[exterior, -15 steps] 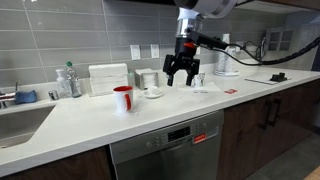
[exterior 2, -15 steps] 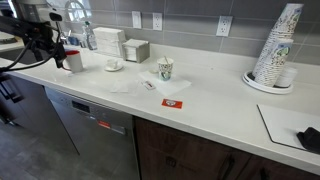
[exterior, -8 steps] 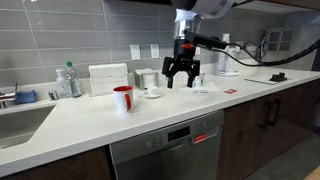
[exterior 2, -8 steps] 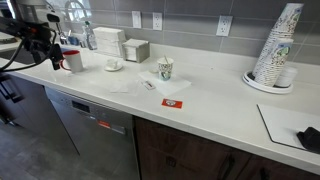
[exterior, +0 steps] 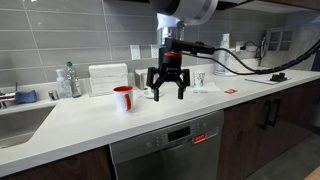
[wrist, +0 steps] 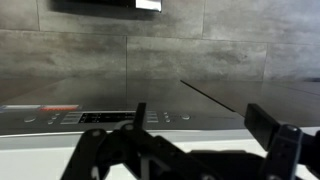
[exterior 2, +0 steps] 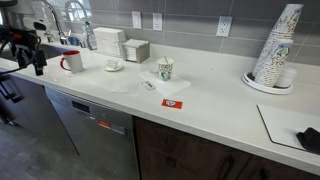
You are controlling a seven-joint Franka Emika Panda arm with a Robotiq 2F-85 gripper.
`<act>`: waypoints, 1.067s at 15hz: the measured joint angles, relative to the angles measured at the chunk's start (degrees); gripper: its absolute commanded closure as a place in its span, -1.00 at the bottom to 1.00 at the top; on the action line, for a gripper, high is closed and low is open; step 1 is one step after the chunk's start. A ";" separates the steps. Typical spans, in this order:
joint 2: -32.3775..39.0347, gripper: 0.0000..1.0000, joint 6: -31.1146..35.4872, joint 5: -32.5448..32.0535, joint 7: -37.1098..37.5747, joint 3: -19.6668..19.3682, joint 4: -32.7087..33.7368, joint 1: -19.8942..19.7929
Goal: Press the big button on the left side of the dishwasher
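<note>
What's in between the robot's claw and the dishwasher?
Just the bare front edge of the white countertop. In an exterior view the gripper hangs above it, jaws open, and the dishwasher sits below the edge.

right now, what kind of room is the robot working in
Probably an office break-room kitchen: a built-in dishwasher sits under a long white countertop, there is a sink at one end, and tall stacks of paper cups stand on the counter.

one dishwasher, one red mug, one loose paper cup, two cup stacks — three wall outlets.
</note>
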 measured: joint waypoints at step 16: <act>14.01 1.00 5.93 -10.77 27.45 4.88 1.75 5.52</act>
